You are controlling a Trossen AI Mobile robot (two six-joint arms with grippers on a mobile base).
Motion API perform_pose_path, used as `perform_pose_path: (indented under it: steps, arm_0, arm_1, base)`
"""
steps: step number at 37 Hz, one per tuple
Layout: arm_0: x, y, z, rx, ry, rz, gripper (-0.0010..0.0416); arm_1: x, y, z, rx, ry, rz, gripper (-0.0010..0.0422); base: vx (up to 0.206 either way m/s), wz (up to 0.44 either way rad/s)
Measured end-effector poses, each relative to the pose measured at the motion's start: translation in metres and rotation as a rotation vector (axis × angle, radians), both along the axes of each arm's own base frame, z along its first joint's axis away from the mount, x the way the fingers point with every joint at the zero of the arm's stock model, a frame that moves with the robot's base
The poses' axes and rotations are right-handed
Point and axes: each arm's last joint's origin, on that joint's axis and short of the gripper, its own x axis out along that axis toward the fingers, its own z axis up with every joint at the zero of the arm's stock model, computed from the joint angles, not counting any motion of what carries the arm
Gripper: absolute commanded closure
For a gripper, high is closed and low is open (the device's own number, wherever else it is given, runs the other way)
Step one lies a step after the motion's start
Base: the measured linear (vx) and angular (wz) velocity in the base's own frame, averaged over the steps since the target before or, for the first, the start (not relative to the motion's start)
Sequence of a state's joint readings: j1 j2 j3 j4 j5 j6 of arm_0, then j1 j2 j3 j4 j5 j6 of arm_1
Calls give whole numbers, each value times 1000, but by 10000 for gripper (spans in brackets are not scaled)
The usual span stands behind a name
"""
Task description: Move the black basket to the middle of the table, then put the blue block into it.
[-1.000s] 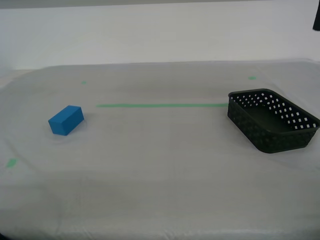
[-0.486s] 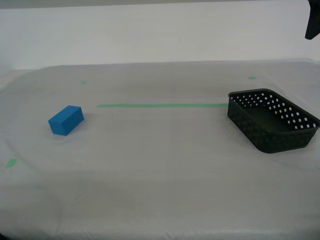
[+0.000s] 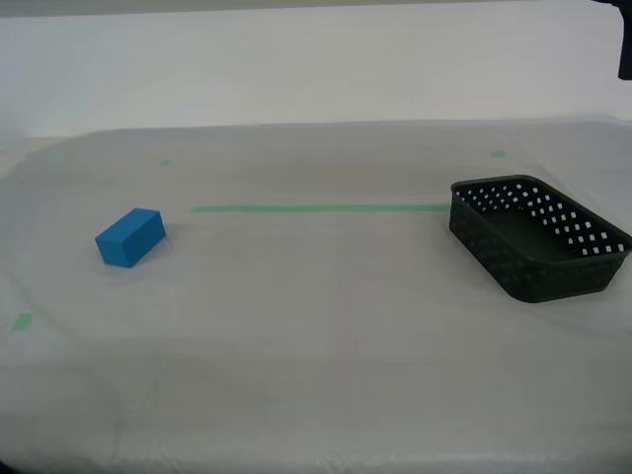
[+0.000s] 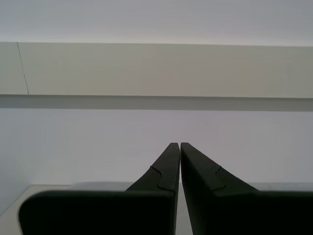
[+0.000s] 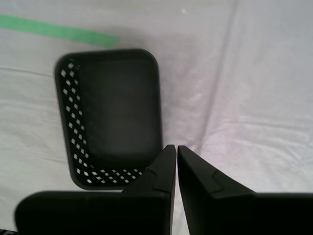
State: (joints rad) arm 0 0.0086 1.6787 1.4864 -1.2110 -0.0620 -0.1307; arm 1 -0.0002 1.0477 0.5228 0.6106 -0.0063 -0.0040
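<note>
Basket [image 3: 538,237] of black plastic sits on the desk [image 3: 326,326] at the exterior view's right, just past the end of the thin green tape line [image 3: 318,207], and nothing lies inside it. The blue block [image 3: 130,237] rests far off at the exterior view's left, well apart from the basket. My first gripper [image 5: 176,149] hangs above the basket with its jaws pressed together and nothing between them; in the first wrist view its tips show over the basket's rim at one short end, clear of the plastic. My second gripper [image 4: 180,146] is likewise closed and empty, pointing at a pale wall away from the desk. A dark arm part [image 3: 624,39] shows at the exterior view's upper right corner.
</note>
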Motion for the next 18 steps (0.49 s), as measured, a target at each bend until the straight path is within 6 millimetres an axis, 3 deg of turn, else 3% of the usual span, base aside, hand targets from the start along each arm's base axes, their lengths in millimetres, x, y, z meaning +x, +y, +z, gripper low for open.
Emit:
perform_pose_path:
  steps: [18]
  arm_0:
    - [-1,-1,0,-24,7,-22,210]
  arm_1:
    - [0,0,0,0,0,0,412]
  base:
    - [0,0]
